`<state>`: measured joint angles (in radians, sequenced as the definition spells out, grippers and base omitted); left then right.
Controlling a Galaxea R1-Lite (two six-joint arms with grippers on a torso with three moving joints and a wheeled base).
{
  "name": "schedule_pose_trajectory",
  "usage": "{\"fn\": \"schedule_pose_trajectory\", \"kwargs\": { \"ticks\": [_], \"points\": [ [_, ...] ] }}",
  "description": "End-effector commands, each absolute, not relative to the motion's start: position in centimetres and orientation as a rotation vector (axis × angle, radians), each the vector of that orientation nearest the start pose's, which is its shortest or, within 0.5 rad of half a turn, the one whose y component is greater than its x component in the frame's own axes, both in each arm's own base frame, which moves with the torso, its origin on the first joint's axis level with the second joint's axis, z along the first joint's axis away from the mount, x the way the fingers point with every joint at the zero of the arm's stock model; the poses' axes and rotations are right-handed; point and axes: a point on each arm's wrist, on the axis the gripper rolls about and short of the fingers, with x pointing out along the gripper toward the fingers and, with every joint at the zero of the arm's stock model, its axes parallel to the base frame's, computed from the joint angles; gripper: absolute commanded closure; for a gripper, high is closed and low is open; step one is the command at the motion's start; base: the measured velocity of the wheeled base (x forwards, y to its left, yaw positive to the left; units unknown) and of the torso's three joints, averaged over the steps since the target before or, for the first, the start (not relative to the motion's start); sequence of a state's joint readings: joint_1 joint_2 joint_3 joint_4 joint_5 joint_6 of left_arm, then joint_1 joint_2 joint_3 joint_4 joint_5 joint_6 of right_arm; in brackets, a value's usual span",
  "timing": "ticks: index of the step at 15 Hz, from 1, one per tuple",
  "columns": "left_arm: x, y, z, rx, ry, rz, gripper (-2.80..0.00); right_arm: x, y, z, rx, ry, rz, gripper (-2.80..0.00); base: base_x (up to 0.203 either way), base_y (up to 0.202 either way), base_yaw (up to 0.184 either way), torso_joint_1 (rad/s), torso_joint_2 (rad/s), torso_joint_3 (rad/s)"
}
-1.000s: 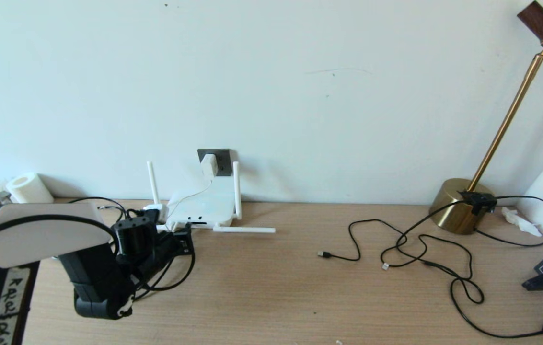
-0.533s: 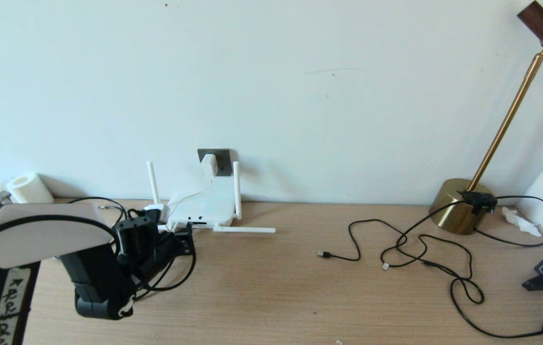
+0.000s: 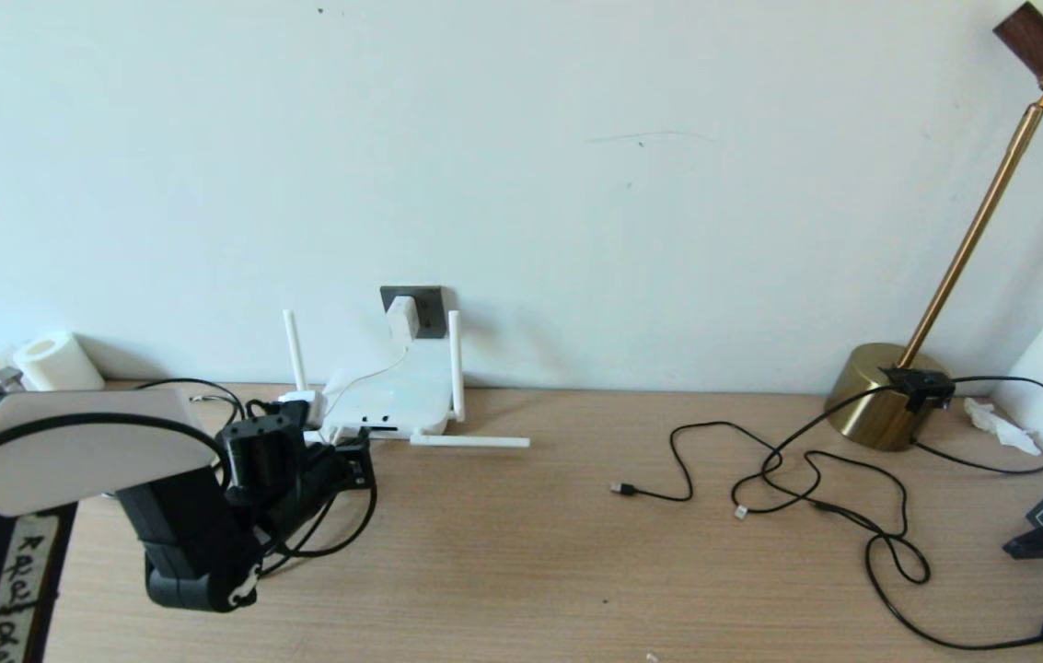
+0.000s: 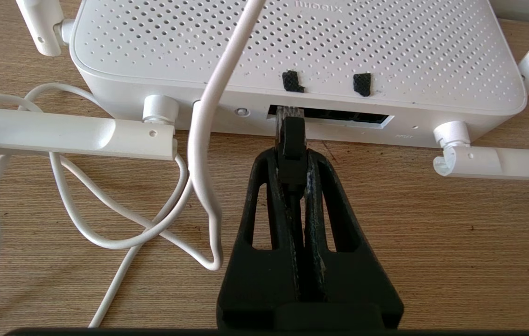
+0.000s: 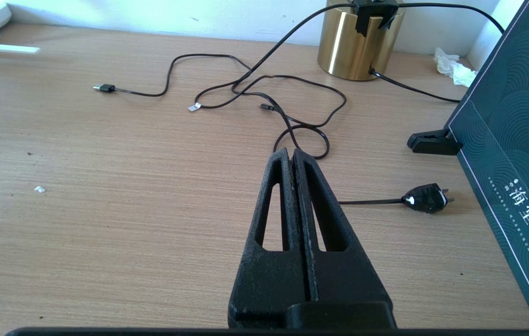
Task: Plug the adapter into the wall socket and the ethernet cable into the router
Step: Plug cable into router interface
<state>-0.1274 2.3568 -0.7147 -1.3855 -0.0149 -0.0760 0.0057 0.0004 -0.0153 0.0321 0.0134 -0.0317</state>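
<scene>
Gripping the ethernet cable (image 4: pixel 291 154) just behind its connector, the left gripper (image 4: pixel 292 151) holds the tip at the dark port slot of the router (image 4: pixel 376 51); I cannot tell if it is fully inside. The router lies on the table (image 3: pixel 576 552) by the wall, 2 antennas up and 2 flat. The adapter (image 3: pixel 401 318) sits in the wall socket (image 3: pixel 429 304) above it. The right gripper (image 5: pixel 291 156) is clenched on nothing, over the table near a black plug (image 5: pixel 425 198).
</scene>
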Motion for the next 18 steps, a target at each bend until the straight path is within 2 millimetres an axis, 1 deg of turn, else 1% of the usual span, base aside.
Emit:
{"fn": "schedule_pose_trajectory", "kwargs": {
  "ticks": [1,18],
  "points": [
    [37.21,-4.8,0.71,-0.062,0.25,-0.132,0.0,-2.4,0.02,7.64,-0.032,0.017,0.02,0.0,0.0,0.0,0.0,0.0,0.0,0.0],
    [37.06,-4.55,0.52,-0.063,0.258,-0.127,0.0,-2.4,0.02,7.64,-0.032,0.017,0.02,0.0,0.0,0.0,0.0,0.0,0.0,0.0]
  ]
}}
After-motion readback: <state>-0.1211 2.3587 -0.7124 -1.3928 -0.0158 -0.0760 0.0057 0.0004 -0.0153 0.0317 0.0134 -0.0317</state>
